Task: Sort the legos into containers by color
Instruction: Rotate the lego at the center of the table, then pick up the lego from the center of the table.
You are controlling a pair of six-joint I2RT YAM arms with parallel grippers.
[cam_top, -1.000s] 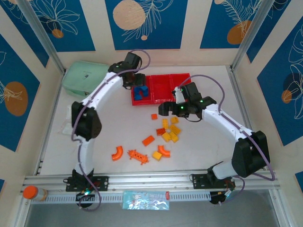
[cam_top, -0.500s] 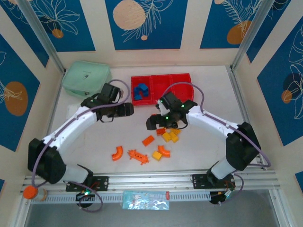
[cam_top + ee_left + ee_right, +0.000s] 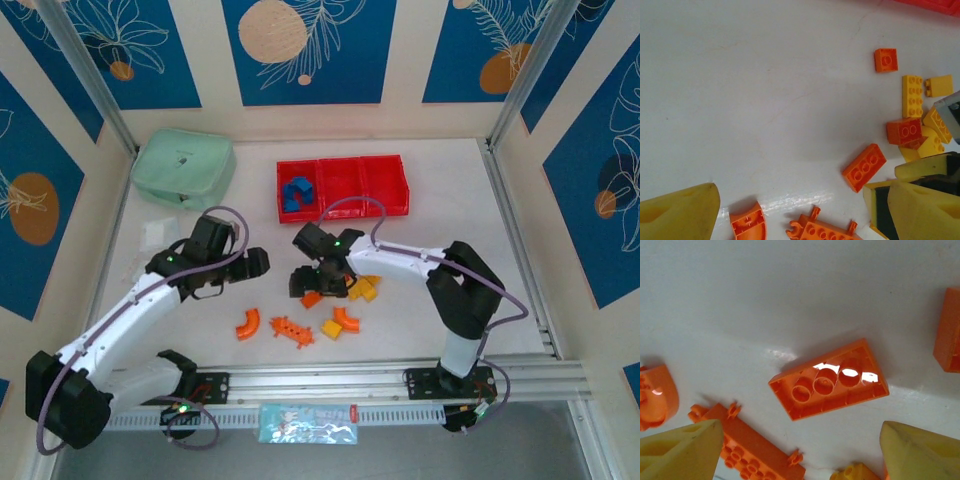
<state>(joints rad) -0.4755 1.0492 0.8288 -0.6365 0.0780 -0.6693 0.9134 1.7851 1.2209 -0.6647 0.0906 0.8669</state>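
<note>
- Reaching forward from a folded elbow at its near-left side, the left arm holds the left gripper point(image 3: 255, 265) well above the table point(image 3: 440, 235), aimed across at the other arm.
- Right arm: the upper link stands up from the base and the forearm lies out flat to its left. The wrist tips down, setting the right gripper point(image 3: 305, 283) over the edge of the lego pile point(image 3: 358, 290).
- Top view: the right gripper's dark head covers the bricks under it, and its fingers are hard to make out there.
- Left wrist view: the toothed orange piece point(image 3: 822, 232) is cut by the frame edge between the fingers. A red strip at the far right corner is too thin to read.
- Right wrist view: an orange arch point(image 3: 655, 397) is cut off beyond the left finger, and an orange block point(image 3: 947, 330) beyond the right one.
- Left gripper: fingers point(image 3: 680, 215) well apart, nothing held, bare table ahead, a small orange curved piece point(image 3: 747, 225) just inside the left finger.
- Right gripper: fingers point(image 3: 920, 450) spread wide and holding nothing. The orange brick point(image 3: 830, 385) lies askew just ahead of the tips, hollow side up with three round tubes showing. No finger touches it.
- Containers point(image 3: 340, 185): the red tray sits well beyond both grippers, with blue legos point(image 3: 295, 195) in its left bin.
- Mint-green pouch point(image 3: 185, 165): far beyond the left gripper, to its left.
</note>
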